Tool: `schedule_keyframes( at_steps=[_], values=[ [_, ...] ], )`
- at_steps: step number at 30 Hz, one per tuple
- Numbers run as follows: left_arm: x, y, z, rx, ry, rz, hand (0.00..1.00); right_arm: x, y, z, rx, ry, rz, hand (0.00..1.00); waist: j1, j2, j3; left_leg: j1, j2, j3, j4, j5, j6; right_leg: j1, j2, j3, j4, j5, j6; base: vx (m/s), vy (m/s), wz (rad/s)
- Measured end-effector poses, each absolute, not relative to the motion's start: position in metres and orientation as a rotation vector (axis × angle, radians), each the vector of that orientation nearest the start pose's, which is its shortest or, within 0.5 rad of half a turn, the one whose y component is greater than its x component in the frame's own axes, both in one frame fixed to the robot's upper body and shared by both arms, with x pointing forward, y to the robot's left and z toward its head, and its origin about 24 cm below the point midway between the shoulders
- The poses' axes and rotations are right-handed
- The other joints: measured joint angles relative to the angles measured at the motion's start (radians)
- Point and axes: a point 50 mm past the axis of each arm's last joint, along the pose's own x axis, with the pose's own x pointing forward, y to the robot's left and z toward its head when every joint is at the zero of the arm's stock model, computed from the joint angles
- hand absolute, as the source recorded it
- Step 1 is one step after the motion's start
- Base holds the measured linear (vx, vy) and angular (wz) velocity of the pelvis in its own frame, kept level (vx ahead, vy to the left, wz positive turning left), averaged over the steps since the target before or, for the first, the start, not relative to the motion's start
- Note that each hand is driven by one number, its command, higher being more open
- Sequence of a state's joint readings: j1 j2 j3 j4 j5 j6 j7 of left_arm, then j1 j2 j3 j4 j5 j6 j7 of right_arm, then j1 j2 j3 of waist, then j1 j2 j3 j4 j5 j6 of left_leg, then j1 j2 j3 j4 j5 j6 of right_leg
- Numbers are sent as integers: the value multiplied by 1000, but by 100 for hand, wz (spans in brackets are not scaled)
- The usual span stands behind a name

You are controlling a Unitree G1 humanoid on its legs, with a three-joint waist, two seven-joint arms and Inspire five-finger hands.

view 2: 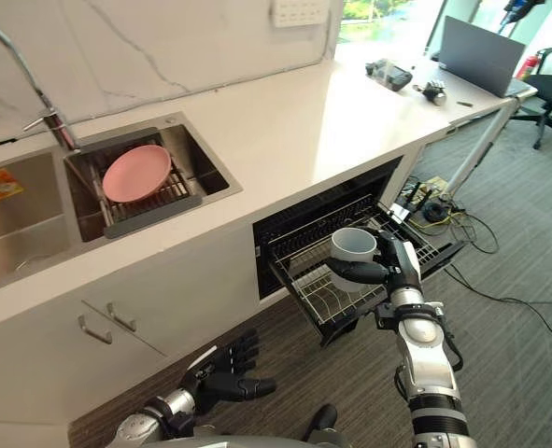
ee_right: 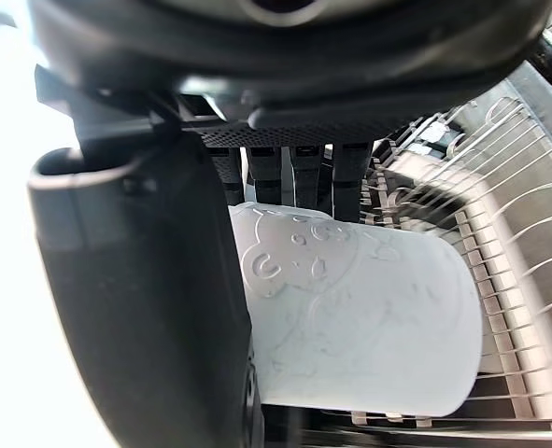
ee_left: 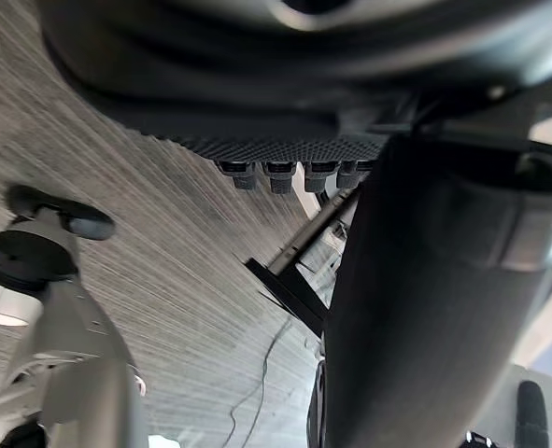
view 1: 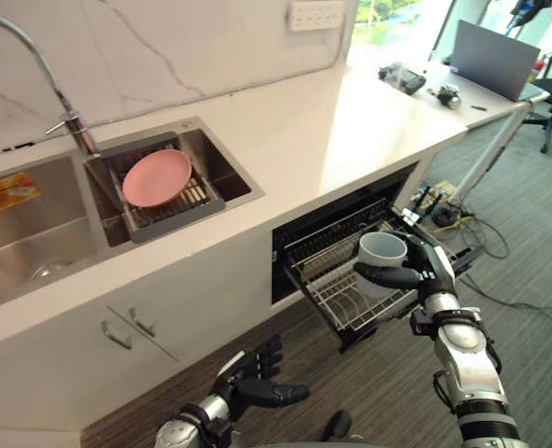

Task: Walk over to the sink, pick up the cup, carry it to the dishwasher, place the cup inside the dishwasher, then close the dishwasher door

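A pale grey cup (view 1: 381, 252) stands upright in my right hand (view 1: 427, 273), whose thumb and fingers curl round it just above the pulled-out wire rack (view 1: 346, 289) of the dishwasher (view 1: 304, 238). In the right wrist view the cup (ee_right: 360, 317) shows embossed figures, with the rack (ee_right: 518, 261) right behind it; whether the cup rests on the wires is unclear. My left hand (view 1: 257, 378) hangs low over the floor in front of the cabinets, fingers relaxed and holding nothing.
A pink plate (view 1: 156, 176) lies on a rack in the right sink basin (view 1: 224, 168) beside the tap (view 1: 70, 117). The white counter (view 1: 332, 131) runs right to a desk with a laptop (view 1: 493, 58). Cables (view 1: 462, 219) lie on the floor past the dishwasher.
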State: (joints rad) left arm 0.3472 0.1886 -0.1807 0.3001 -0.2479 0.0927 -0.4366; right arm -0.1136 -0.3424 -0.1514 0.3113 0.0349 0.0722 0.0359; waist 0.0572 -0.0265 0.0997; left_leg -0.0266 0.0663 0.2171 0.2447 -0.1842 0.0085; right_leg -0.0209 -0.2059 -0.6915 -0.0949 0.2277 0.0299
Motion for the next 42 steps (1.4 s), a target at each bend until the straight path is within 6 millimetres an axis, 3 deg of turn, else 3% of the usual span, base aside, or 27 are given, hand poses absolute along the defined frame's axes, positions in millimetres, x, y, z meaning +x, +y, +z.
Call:
schedule_keyframes(
  at_steps=[3,7,11,17,20,22,25,28,31,39,40,42],
  values=[
    [112,172,-105,-252,775,-323,100,276,-278,17,-289,311,-193,0,15,-5,6,-46,-17,-31,0,18,4,-28,-16,-28,0,6,4,-49,58,31],
    [126,195,-104,-231,715,-233,100,295,-294,24,-323,351,-244,0,47,-14,71,-121,-29,-53,28,32,12,-75,-29,-47,5,24,-2,-67,51,19],
    [137,217,-104,-180,692,-148,100,317,-311,52,-398,327,-278,0,61,-19,162,-213,-30,-90,89,32,13,-116,-30,-32,6,45,6,-78,68,28],
    [141,232,-105,-185,692,-63,100,344,-317,95,-433,255,-298,0,98,-11,259,-292,-8,-104,137,35,37,-164,-20,74,6,138,66,-65,132,4],
    [147,239,-102,-192,666,-37,100,353,-314,103,-449,255,-283,0,141,-5,286,-296,19,-103,72,83,37,-165,-11,54,76,46,58,-5,108,-6],
    [151,240,-98,-200,645,-34,100,365,-311,122,-440,222,-278,0,151,8,311,-312,21,-108,61,105,29,-135,3,48,65,0,53,82,19,3],
    [159,238,-94,-214,615,-37,100,369,-315,141,-486,192,-281,0,150,20,334,-349,19,-133,68,116,9,-138,19,26,30,-2,51,-1,-56,18],
    [161,237,-94,-230,623,-36,100,365,-326,141,-506,226,-300,0,149,17,347,-367,17,-144,76,116,5,-142,22,26,26,-2,51,-64,6,10],
    [162,241,-93,-264,620,-19,100,363,-334,145,-510,240,-330,0,149,14,365,-393,7,-146,83,106,7,-160,13,27,26,1,47,-92,69,7],
    [163,243,-90,-288,619,-6,100,370,-331,159,-498,236,-330,0,157,32,377,-434,0,-144,91,122,19,-201,7,32,25,16,36,-30,91,0],
    [166,242,-88,-286,608,-12,100,371,-331,159,-491,245,-322,100,160,35,378,-434,-3,-144,91,122,19,-201,4,32,25,16,36,22,101,3],
    [168,242,-86,-283,595,-17,100,370,-333,159,-485,254,-317,100,162,38,380,-434,-8,-144,91,121,21,-201,0,31,25,16,36,15,82,3]
  ],
)
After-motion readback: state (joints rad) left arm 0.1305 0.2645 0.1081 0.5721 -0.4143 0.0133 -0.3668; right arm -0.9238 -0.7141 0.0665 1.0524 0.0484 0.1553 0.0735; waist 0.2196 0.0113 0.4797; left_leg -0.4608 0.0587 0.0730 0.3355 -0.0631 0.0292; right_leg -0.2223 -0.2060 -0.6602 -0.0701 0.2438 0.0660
